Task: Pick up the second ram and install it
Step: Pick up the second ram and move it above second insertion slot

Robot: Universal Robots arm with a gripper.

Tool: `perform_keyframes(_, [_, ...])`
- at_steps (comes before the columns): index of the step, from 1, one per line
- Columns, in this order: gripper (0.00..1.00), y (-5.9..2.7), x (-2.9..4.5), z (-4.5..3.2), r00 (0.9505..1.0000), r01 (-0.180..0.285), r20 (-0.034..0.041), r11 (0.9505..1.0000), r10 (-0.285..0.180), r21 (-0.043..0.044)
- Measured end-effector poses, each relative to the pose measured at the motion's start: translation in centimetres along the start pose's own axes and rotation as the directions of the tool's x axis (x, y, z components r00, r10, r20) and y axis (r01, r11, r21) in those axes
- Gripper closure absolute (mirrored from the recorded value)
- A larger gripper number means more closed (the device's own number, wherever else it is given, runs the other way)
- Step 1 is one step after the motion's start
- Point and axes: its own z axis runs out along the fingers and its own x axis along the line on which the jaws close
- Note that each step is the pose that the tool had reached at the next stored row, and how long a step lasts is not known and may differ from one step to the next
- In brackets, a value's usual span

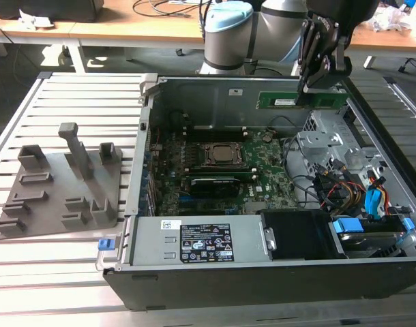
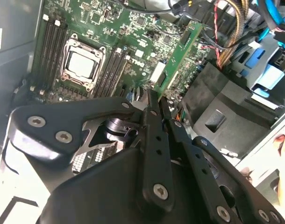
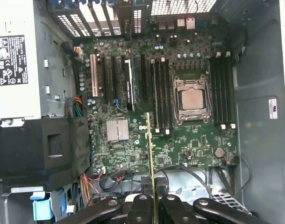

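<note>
- While the arm hangs over the open computer case [image 1: 262, 286], the exterior view shows its gripper [image 1: 309, 87] clamped on the memory stick [image 1: 290, 101]. The memory stick lies level in the air above the case's far wall, clear of the green main board [image 1: 262, 187]. A grey tray [image 1: 58, 197] sits on the slatted table [image 1: 71, 102] toward the exterior view's left.
- In the second wrist view the fingers [image 2: 151, 116] are closed on the middle of the memory stick [image 2: 175, 56]. Its green side with dark chips faces the camera, and the processor socket [image 2: 81, 63] lies beyond.
- In the first wrist view the memory stick [image 3: 150, 154] shows edge-on, pinched between the fingers [image 3: 140, 205]. It hangs over the main board [image 3: 198, 144], near the long slots [image 3: 160, 93] beside the socket.
</note>
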Motion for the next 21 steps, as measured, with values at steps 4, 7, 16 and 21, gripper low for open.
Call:
perform_keyframes(4, [0.86, 0.17, -1.07, 0.44, 1.0, 0.0, 0.0, 1.0, 0.0, 0.0])
perform_keyframes(7, [0.86, 0.21, -1.57, 1.01, 1.0, 0.0, 0.0, 1.0, 0.0, 0.0])
perform_keyframes(16, [0.86, 0.46, -2.78, 2.41, 1.0, 0.0, 0.0001, 1.0, 0.0, 0.0])
perform_keyframes(21, [0.86, 0.71, -3.6, 2.92, 1.0, 0.0, 0.0, 1.0, 0.0, 0.0])
